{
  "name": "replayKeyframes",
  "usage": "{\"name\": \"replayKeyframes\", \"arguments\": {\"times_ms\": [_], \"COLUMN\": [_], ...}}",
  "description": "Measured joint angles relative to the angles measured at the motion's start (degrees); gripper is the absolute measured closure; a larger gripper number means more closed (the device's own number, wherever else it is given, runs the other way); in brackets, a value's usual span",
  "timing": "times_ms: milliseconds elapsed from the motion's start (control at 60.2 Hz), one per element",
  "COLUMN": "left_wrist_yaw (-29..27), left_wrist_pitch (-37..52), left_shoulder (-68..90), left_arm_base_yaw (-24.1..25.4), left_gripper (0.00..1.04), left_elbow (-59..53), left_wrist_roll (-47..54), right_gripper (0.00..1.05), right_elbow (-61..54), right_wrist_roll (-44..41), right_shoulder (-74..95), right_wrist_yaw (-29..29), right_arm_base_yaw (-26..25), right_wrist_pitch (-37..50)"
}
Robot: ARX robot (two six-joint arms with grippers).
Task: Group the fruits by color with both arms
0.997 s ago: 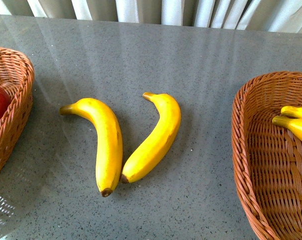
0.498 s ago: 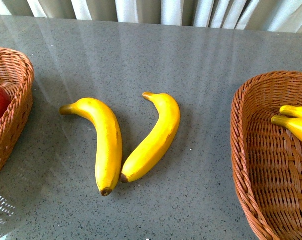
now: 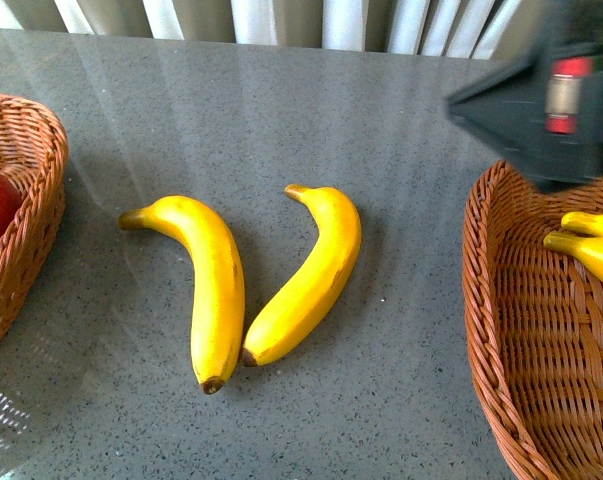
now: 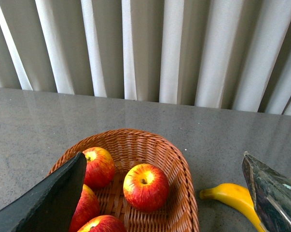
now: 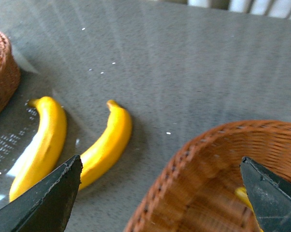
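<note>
Two loose bananas lie in a V on the grey worktop [image 3: 381, 400], midway between the baskets: the left banana [image 3: 216, 290] and the right banana [image 3: 311, 280] touch at their near, dark tips and spread apart toward the far stems. The right pincer [image 5: 160, 158] is spread wide and holds nothing. Its wrist view shows both loose bananas off to one side near one finger, not between the tips, and the rim of the right basket [image 5: 184, 164] under the gap. In the front view the right arm [image 3: 526, 105] is a blurred black bulk over that basket's far rim, well apart from the V. Two more bananas [image 3: 591, 245] lie inside this basket against its far side. The left pincer [image 4: 163, 157] is also spread and empty, above the left basket [image 4: 184, 159]. The red apples [image 4: 146, 186] sit in that basket below the gap, one partly hidden behind a finger. One yellow banana end shows on the worktop just beside the basket's rim. A pale curtain [image 4: 135, 48] hangs behind the worktop.
</note>
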Motion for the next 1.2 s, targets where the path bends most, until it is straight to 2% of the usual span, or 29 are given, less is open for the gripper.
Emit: {"name": "replayKeyframes", "arguments": {"times_ms": [166,449,598,1196], "left_wrist_yaw": [0.02,0.02,0.00,0.02], "left_wrist_pitch": [0.00,0.00,0.00,0.00], "left_shoulder": [0.00,0.00,0.00,0.00], "left_arm_base_yaw": [0.00,0.00,0.00,0.00], "left_gripper": [0.09,0.09,0.09,0.09], "left_elbow": [0.00,0.00,0.00,0.00], "left_wrist_roll": [0.00,0.00,0.00,0.00], "right_gripper": [0.09,0.09,0.09,0.09], "right_elbow": [11.23,28.13,36.59,49.29], "right_wrist_roll": [2.23,7.65,7.30,3.08], "right_shoulder": [15.08,34.10,40.44,50.16], "right_wrist_yaw": [2.73,0.74,1.29,0.72], "right_arm_base_yaw": [6.27,9.79,12.07,17.38], "right_wrist_pitch": [-0.96,-8.00,-12.48,-19.82]}}
